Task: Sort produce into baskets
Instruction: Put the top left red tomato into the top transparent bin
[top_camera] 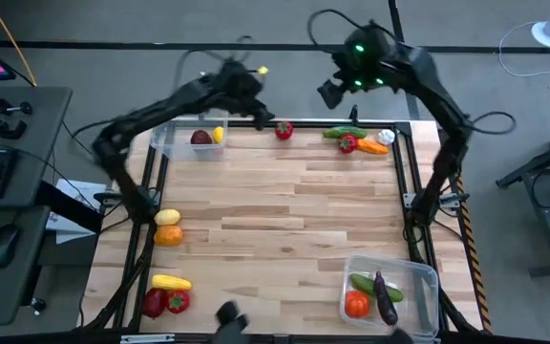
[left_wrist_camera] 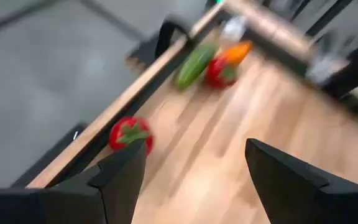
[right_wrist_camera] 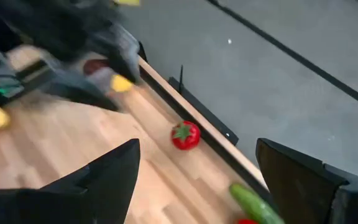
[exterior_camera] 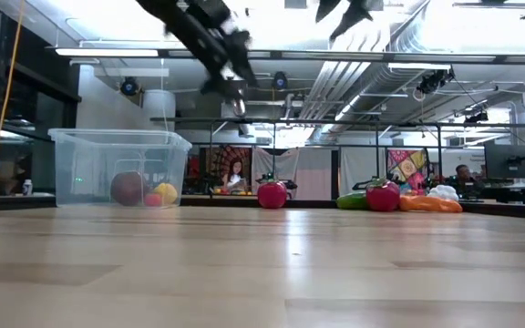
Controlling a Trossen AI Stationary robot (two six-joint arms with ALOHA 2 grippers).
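Your left hand (left_wrist_camera: 194, 171) hung above the far edge of the counter (top_camera: 285, 205), its two fingers spread apart with nothing between them. A red tomato-like piece (top_camera: 284, 131) lay on the wood just beyond and below that hand, right against the counter's far rim. On the hand's other side stood a clear basket (top_camera: 181, 140) at the far left corner, with a dark red apple (top_camera: 200, 138) and a yellow lemon (top_camera: 219, 135) inside it.

Your right hand (right_wrist_camera: 194, 177) was raised over the far right part of the counter, fingers likewise parted and empty. Below it a green cucumber (top_camera: 344, 133), a red pepper (top_camera: 348, 144), an orange carrot (top_camera: 372, 146) and a white garlic (top_camera: 386, 138) lay bunched together, touching or nearly so.

Well away from both hands, the second clear basket (top_camera: 418, 277) sat at the near right corner, carrying a cucumber, a purple eggplant (top_camera: 385, 297) and an orange-red piece (top_camera: 356, 304). Along the left side lay a pale lemon (top_camera: 167, 218) touching an orange (top_camera: 168, 235), and nearer the front a yellow piece (top_camera: 171, 283) beside two red ones (top_camera: 167, 302).
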